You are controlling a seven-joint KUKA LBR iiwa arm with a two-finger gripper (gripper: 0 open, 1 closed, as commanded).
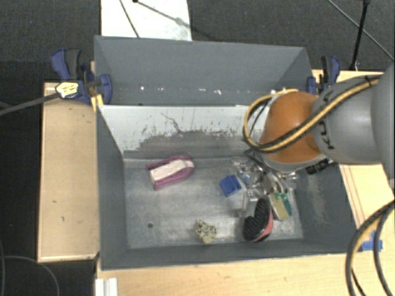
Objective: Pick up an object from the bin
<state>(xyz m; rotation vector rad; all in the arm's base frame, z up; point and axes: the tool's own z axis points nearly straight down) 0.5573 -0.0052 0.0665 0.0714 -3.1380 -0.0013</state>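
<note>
My gripper (253, 189) hangs low in the right part of the bin, under the arm's wrist. A small blue block (229, 185) lies just to its left, close to or touching it; I cannot tell which. Right below the gripper lies a black oval thing with a red edge (257, 221), near the bin's front wall. A small green and tan thing (282, 204) sits to the gripper's right, partly hidden by the wrist. Nothing shows clearly between the gripper's tips.
A purple and white oblong thing (171, 171) lies at the back left of the bin floor. A small crumpled beige lump (205, 231) sits near the front wall, left of the black oval. An orange cover and cables on the wrist hide the bin's back right corner.
</note>
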